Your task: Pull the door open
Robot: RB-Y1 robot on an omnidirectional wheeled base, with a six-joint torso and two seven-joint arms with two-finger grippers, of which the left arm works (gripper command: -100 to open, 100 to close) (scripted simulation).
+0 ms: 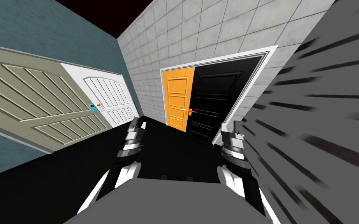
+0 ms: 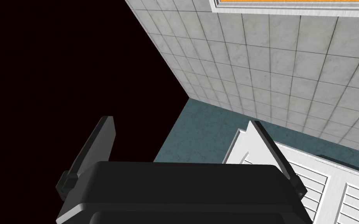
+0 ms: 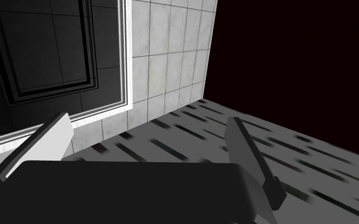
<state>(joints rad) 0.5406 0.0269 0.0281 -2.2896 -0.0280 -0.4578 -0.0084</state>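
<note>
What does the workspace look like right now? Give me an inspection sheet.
Surface: black floor ahead.
Job's things: orange door beside a black panel in one white frame; handle at their seam, both grippers well short of it.
Clutter: nothing seen.
Grippers: left gripper open, right gripper open, neither holding anything.
Cables: nothing seen.
Surroundings: grey tiled wall around the frame; teal wall on the left with an olive door and a white door; grey streaked wall on the right.
</note>
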